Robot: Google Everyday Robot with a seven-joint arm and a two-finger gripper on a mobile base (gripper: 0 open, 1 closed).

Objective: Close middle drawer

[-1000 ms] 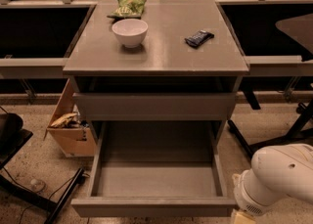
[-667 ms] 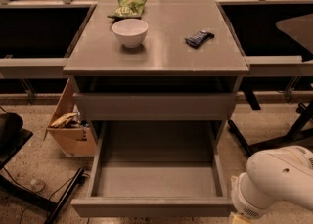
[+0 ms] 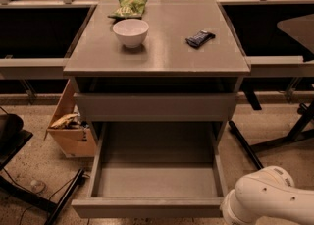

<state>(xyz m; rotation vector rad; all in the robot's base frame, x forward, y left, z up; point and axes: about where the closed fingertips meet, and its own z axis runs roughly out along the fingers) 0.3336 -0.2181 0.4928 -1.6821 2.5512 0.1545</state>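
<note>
The middle drawer of the grey cabinet is pulled far out toward me. Its deep grey tray holds nothing, and its flat front sits near the bottom edge of the camera view. Above it, the taller top drawer front is pushed in. My white arm shows at the lower right, just right of the open drawer's front corner. My gripper is in view, near the frame's bottom edge.
On the cabinet top are a white bowl, a green snack bag and a dark snack bar. A cardboard box stands on the floor at the left. Black chair legs are at the right.
My arm has sunk lower in the frame and shifted slightly left toward the drawer's corner. The drawer stays open.
</note>
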